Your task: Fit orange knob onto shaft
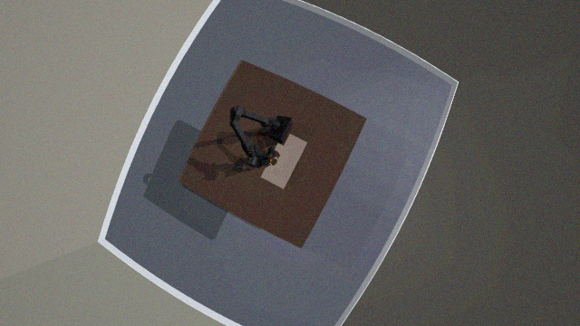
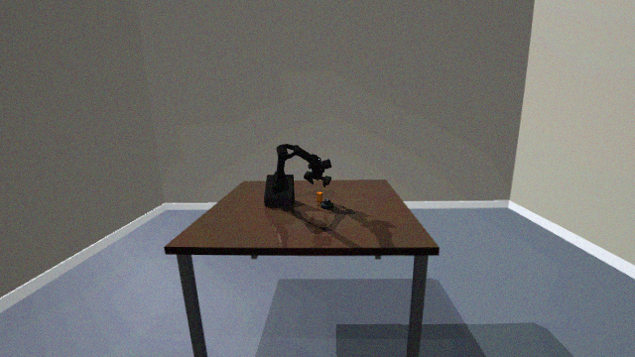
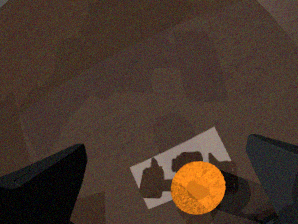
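Observation:
The orange knob (image 1: 272, 160) (image 2: 319, 196) (image 3: 198, 187) stands upright, its round top facing the wrist camera. My gripper (image 2: 317, 181) (image 3: 169, 149) is open and empty. It hangs above the knob with a gap between, and its fingers stand wide apart to either side of the knob in the wrist view, without touching it. A dark low shape shows close to the right of the knob in the exterior view and in the wrist view; I cannot tell whether it is the pedestal or shadow. The silver shaft is not visible, and the knob's underside is hidden.
The arm's black base (image 1: 283, 129) (image 2: 279, 190) stands on the brown table (image 1: 308, 204) (image 2: 238, 233), left of the knob in the exterior view. A pale rectangle (image 1: 290, 167) (image 3: 212, 137) shows on the table near the knob. Arm shadows cross the tabletop.

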You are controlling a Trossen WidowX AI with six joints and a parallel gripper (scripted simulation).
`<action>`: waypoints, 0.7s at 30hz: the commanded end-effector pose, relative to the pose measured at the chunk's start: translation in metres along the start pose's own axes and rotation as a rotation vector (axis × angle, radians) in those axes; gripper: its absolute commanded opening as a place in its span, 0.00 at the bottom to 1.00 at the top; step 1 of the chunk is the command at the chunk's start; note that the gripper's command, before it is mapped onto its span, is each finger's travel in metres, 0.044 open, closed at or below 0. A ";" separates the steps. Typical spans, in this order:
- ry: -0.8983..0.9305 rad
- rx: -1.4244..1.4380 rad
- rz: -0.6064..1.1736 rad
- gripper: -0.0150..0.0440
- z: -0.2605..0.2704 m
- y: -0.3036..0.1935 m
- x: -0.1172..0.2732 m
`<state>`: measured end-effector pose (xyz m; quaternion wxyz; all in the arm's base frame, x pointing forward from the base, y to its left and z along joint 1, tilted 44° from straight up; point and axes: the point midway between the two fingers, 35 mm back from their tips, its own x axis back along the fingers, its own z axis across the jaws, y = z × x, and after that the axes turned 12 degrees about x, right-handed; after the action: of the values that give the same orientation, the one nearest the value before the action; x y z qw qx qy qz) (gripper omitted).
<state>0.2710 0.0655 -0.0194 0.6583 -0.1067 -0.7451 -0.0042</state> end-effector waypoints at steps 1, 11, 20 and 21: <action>-0.006 0.002 0.483 1.00 -0.004 0.005 0.021; -0.044 0.024 0.591 1.00 -0.009 0.009 0.031; -0.044 0.024 0.591 1.00 -0.009 0.009 0.031; -0.044 0.024 0.591 1.00 -0.009 0.009 0.031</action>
<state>0.2754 0.0764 0.0095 0.6205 -0.3069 -0.6948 0.1952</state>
